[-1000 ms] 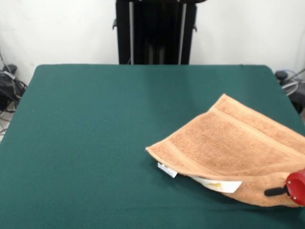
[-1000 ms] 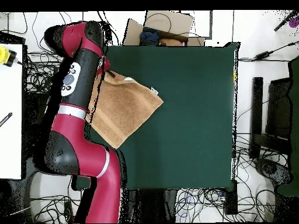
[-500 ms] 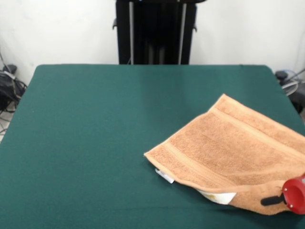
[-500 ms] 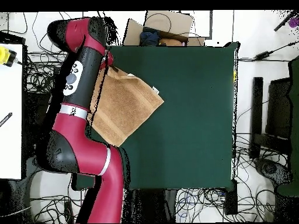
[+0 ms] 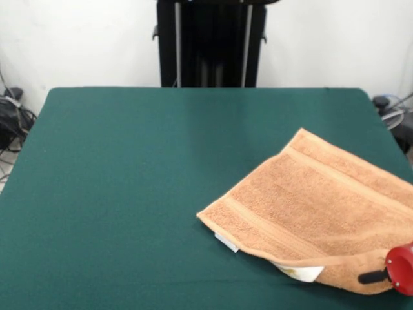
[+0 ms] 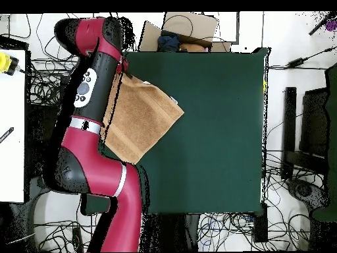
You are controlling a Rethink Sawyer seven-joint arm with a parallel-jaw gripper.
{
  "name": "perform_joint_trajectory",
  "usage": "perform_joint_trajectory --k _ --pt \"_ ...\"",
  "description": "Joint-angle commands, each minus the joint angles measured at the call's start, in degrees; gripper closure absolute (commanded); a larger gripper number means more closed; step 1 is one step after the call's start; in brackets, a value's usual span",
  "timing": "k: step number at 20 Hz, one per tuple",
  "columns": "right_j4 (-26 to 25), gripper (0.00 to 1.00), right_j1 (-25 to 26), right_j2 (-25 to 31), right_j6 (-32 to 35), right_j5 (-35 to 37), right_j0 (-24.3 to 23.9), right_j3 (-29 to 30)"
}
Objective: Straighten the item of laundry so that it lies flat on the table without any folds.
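No writing can be read anywhere. The towel [image 5: 322,203] has white tags [image 5: 301,272] peeking from under its near edge, but any print on them is too small to read.

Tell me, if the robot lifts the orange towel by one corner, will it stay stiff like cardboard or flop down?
Probably flop. The towel is soft terry whose near edge curls over itself by the gripper, so it bends easily. It looks thin and light. On the table, its fuzzy cloth would likely drag and bunch, not slide.
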Motion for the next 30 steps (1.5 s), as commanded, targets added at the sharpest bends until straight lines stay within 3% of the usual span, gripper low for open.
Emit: perform_joint_trajectory --k 1,5,6,14,23,26,30 --pt "6.09 1.00 -0.78 -12.65 -19.78 7.62 -2.48 -1.92" --pt "10.12 1.00 -1.01 -16.57 -22.06 8.74 -3.22 -1.33" --pt "11.66 0.00 -1.13 -17.87 -22.40 8.88 -3.39 -1.15" --pt "14.87 0.00 -1.63 -21.48 -23.54 9.79 -3.85 -0.53" --pt "15.80 0.00 -1.76 -21.53 -23.23 9.90 -3.96 -0.57" --pt "20.75 0.00 -1.54 -19.58 -21.83 1.47 -4.38 -2.24" --pt "22.32 0.00 -1.26 -16.42 -25.52 -8.75 -4.26 -3.45"
